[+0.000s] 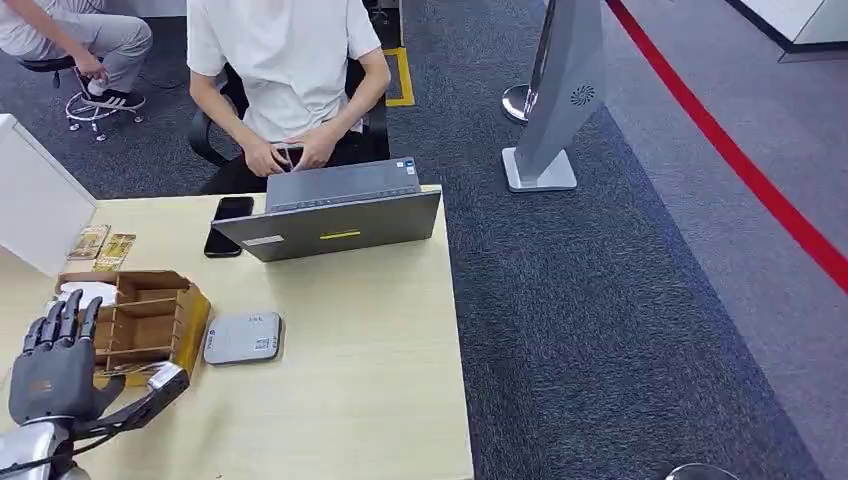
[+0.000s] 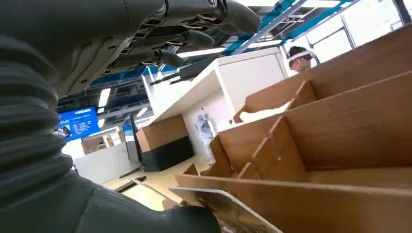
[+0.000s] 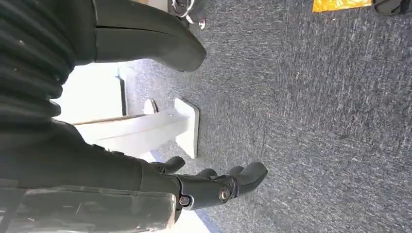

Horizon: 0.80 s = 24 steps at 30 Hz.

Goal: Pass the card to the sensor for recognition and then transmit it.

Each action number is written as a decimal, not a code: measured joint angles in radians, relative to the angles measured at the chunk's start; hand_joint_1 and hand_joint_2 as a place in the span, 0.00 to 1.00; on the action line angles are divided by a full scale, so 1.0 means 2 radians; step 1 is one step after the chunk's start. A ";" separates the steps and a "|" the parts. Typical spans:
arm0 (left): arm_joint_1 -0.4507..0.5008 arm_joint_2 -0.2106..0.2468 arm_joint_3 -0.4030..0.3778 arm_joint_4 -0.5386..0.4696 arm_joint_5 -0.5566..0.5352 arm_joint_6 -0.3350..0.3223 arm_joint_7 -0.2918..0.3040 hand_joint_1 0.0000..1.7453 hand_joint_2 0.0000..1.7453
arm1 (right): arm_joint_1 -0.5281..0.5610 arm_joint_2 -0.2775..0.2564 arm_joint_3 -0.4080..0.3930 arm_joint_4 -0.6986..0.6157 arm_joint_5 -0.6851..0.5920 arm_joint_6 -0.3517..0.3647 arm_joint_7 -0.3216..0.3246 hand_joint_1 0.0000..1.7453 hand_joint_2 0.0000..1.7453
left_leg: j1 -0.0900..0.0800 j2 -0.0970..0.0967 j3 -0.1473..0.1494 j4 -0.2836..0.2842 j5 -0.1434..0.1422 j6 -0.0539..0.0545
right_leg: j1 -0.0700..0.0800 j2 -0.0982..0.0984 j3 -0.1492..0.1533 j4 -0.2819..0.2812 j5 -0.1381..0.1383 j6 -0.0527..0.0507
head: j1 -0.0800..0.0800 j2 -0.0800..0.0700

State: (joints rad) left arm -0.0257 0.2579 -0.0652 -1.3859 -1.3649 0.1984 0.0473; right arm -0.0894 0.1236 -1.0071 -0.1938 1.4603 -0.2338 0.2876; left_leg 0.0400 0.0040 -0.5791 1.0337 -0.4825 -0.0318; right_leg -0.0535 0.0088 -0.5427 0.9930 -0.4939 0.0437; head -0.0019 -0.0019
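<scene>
My left hand (image 1: 55, 360) is raised at the table's near left corner, just in front of a wooden organizer box (image 1: 150, 315). Its fingers point straight up and its thumb (image 1: 165, 385) reaches along the box's front. A printed card (image 2: 233, 208) lies at the front edge of the box (image 2: 340, 141), right beside the thumb, while the fingers (image 2: 194, 39) spread well above it. The grey flat sensor (image 1: 243, 337) sits on the table to the right of the box. My right hand (image 3: 121, 165) hangs over the carpet, fingers loosely bent, holding nothing.
An open laptop (image 1: 330, 215) and a black phone (image 1: 228, 225) are at the table's far edge, with a person (image 1: 285, 70) seated behind. A few cards (image 1: 100, 245) lie beside a white panel (image 1: 35, 200). A grey floor stand (image 1: 555, 110) rises from the carpet at the right.
</scene>
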 joint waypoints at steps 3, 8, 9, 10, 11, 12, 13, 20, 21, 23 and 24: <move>-0.001 0.000 -0.002 0.003 0.002 -0.004 0.000 0.00 1.00 | 0.000 0.000 0.000 0.000 0.000 0.000 0.000 0.00 1.00 | 0.000 0.000 0.000 0.000 0.000 0.000 | 0.000 0.000 0.000 0.000 0.000 0.000 | 0.000 0.000; -0.002 0.000 -0.005 0.007 0.004 -0.006 -0.003 0.00 1.00 | 0.000 0.000 0.000 0.000 0.000 0.000 0.000 0.00 1.00 | 0.000 0.000 0.000 0.000 0.000 0.000 | 0.000 0.000 0.000 0.000 0.000 0.000 | 0.000 0.000; -0.003 0.000 -0.006 0.008 0.005 -0.009 -0.004 0.00 1.00 | 0.000 0.000 0.000 0.000 0.000 0.000 0.000 0.00 1.00 | 0.000 0.000 0.000 0.000 0.000 0.000 | 0.000 0.000 0.000 0.000 0.000 0.000 | 0.000 0.000; -0.003 0.000 -0.008 0.008 0.006 -0.009 -0.005 0.00 1.00 | 0.000 0.000 0.000 0.000 0.000 0.000 0.000 0.00 1.00 | 0.000 0.000 0.000 0.000 0.000 0.000 | 0.000 0.000 0.000 0.000 0.000 0.000 | 0.000 0.000; -0.004 0.000 -0.009 0.010 0.007 -0.010 -0.005 1.00 1.00 | 0.000 0.000 0.000 0.000 0.000 0.000 0.000 0.00 1.00 | 0.000 0.000 0.000 0.000 0.000 0.000 | 0.000 0.000 0.000 0.000 0.000 0.000 | 0.000 0.000; -0.004 0.000 -0.009 0.010 0.008 -0.010 -0.005 1.00 1.00 | 0.000 0.000 0.000 0.000 0.000 0.000 0.000 0.00 1.00 | 0.000 0.000 0.000 0.000 0.000 0.000 | 0.000 0.000 0.000 0.000 0.000 0.000 | 0.000 0.000; -0.005 0.000 -0.009 0.011 0.009 -0.010 -0.006 1.00 1.00 | 0.000 0.000 0.000 0.000 0.000 0.000 0.000 0.00 1.00 | 0.000 0.000 0.000 0.000 0.000 0.000 | 0.000 0.000 0.000 0.000 0.000 0.000 | 0.000 0.000; -0.005 0.009 -0.010 0.014 0.021 -0.016 -0.017 1.00 1.00 | 0.001 0.000 0.000 0.000 0.000 0.000 0.000 0.00 1.00 | 0.000 0.000 0.000 0.000 0.000 0.000 | 0.000 0.000 0.000 0.000 0.000 0.000 | 0.000 0.000; -0.005 0.009 -0.010 0.014 0.021 -0.016 -0.017 1.00 1.00 | 0.001 0.000 0.000 0.000 0.000 0.000 0.000 0.00 1.00 | 0.000 0.000 0.000 0.000 0.000 0.000 | 0.000 0.000 0.000 0.000 0.000 0.000 | 0.000 0.000; -0.005 0.010 -0.010 0.014 0.022 -0.016 -0.018 1.00 1.00 | 0.001 0.000 0.000 0.000 0.000 0.000 0.000 0.00 1.00 | 0.000 0.000 0.000 0.000 0.000 0.000 | 0.000 0.000 0.000 0.000 0.000 0.000 | 0.000 0.000; -0.005 0.010 -0.010 0.014 0.023 -0.016 -0.019 1.00 1.00 | 0.001 0.000 0.000 0.000 0.000 0.000 0.000 0.00 1.00 | 0.000 0.000 0.000 0.000 0.000 0.000 | 0.000 0.000 0.000 0.000 0.000 0.000 | 0.000 0.000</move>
State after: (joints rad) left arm -0.0347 0.2789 -0.0851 -1.3581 -1.3187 0.1671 0.0103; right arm -0.0876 0.1232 -1.0071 -0.1938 1.4603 -0.2338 0.2876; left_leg 0.0400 0.0040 -0.5792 1.0337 -0.4825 -0.0317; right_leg -0.0535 0.0088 -0.5423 0.9930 -0.4939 0.0438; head -0.0019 -0.0019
